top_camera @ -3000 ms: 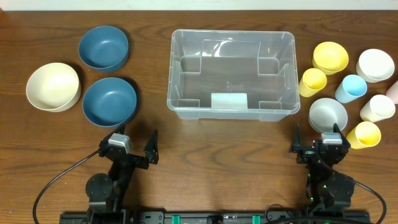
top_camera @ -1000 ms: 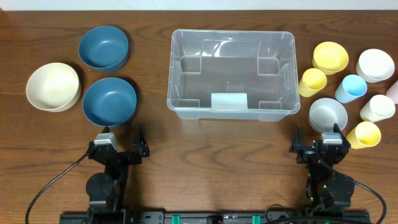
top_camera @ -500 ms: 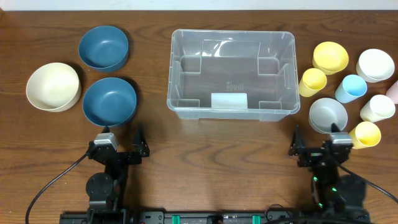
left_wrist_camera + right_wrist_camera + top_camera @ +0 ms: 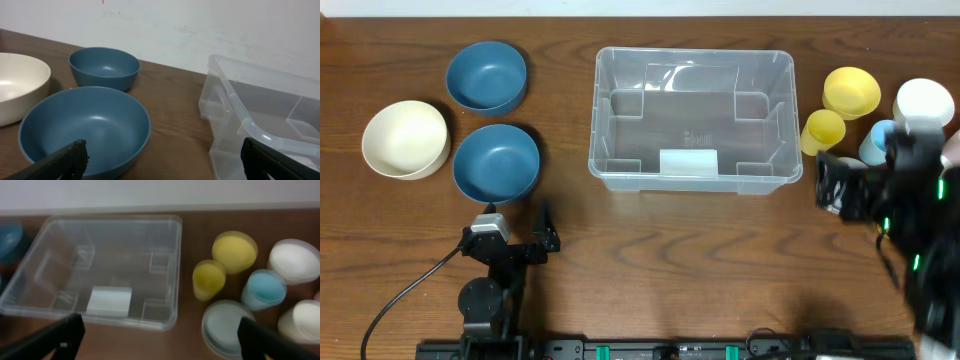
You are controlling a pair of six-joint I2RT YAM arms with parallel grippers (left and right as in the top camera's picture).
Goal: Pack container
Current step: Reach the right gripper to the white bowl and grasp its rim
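The container [image 4: 692, 120] is a large clear plastic bin at the table's middle back, with only a whitish label [image 4: 688, 162] on its base. In the right wrist view the container [image 4: 100, 265] lies below and to the left. My left gripper [image 4: 515, 222] rests open near the front left, its jaws wide apart with nothing between them. In the left wrist view the left gripper [image 4: 165, 155] faces a blue bowl [image 4: 85, 127] and the container [image 4: 260, 115]. My right gripper [image 4: 865, 185] is raised and blurred over the cups at the right. The right gripper [image 4: 161, 337] is open and holds nothing.
Two blue bowls [image 4: 486, 76] [image 4: 496, 163] and a cream bowl [image 4: 405, 139] sit left of the bin. To its right stand a yellow bowl [image 4: 234, 250], yellow cup [image 4: 209, 279], blue cup [image 4: 264, 289], white bowl [image 4: 295, 261], grey bowl [image 4: 227, 327] and cream cup [image 4: 302, 320].
My right arm has lifted off its front-right rest and swung back over the cups, covering the grey bowl from above. The left gripper turned leftward earlier and has since held still.
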